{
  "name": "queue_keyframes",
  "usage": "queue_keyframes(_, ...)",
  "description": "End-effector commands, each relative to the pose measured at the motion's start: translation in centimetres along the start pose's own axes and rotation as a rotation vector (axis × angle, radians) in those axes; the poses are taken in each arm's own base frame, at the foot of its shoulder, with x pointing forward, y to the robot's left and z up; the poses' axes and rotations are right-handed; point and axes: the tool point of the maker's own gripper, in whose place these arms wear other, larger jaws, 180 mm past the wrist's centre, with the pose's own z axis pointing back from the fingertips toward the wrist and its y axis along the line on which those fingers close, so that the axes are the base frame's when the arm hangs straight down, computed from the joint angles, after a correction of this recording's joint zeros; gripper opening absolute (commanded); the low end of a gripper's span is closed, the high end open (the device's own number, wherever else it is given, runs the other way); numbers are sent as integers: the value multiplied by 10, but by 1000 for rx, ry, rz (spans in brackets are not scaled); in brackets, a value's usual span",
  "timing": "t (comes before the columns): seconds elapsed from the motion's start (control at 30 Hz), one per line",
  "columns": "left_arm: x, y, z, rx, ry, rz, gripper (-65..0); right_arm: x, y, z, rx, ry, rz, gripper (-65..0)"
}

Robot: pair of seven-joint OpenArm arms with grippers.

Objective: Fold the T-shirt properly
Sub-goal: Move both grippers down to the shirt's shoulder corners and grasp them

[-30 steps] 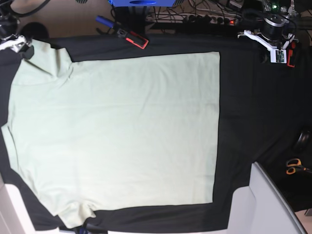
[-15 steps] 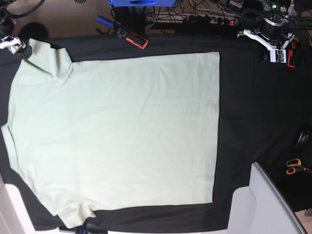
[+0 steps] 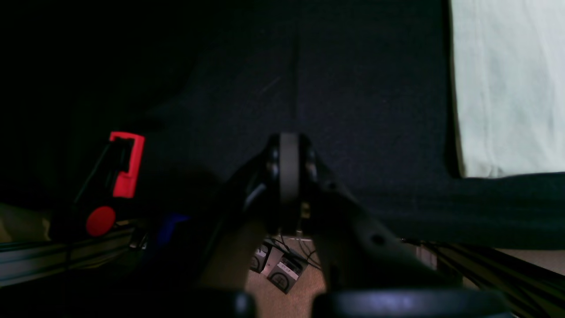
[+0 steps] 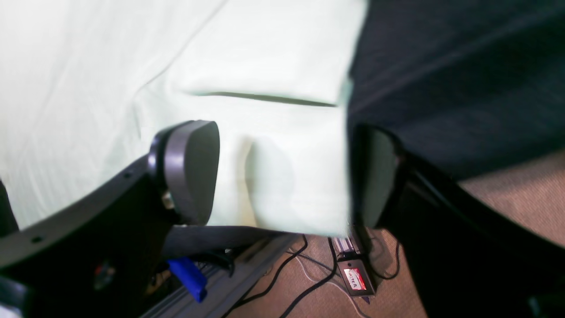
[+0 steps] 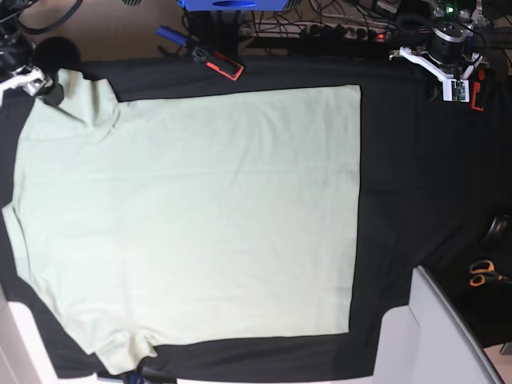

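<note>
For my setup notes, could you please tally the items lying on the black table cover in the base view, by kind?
T-shirt: 1
Red-and-black tool: 2
Orange-handled scissors: 1
Total: 4

One T-shirt (image 5: pixel 192 216), spread on one black table cover (image 5: pixel 416 184). Two grippers of mine: left gripper (image 3: pixel 289 176), right gripper (image 4: pixel 282 176). One pair of scissors (image 5: pixel 482 274). Two red-and-black clamps, I think: one (image 5: pixel 220 62), another (image 3: pixel 123 165), dimly lit.
</note>
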Motion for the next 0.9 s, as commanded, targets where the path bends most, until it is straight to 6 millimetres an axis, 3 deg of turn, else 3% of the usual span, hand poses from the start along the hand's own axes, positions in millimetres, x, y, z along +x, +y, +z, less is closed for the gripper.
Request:
queue_keyframes(0.0,6,4,2,7,-25,-11,-650,-11,2,-1,1,57,19,-203)
queue_keyframes(0.1,6,4,2,7,-25,-11,-650,-15,7,-3,10,55,12,-206)
queue_keyframes(0.17,6,4,2,7,-25,-11,-650,-16,7,-3,10,56,9,-248)
queue_keyframes(0.47,6,3,2,7,-25,-8,-632,-14,9,-6,16,57,7,-650)
queue_keyframes(0.53,6,1,2,3,-25,-7,-571,-14,9,-6,16,56,7,-641)
queue_keyframes(0.63,5,-2,2,-14,-22,63,-403,-14,9,-6,16,55,6,-649)
queue_keyframes(0.7,7,-8,1,-60,-24,156,-324,-14,9,-6,15,55,7,-649)
queue_keyframes(0.87,6,-49,0,-287,32,316,-307,-14,8,-6,15,58,8,-649)
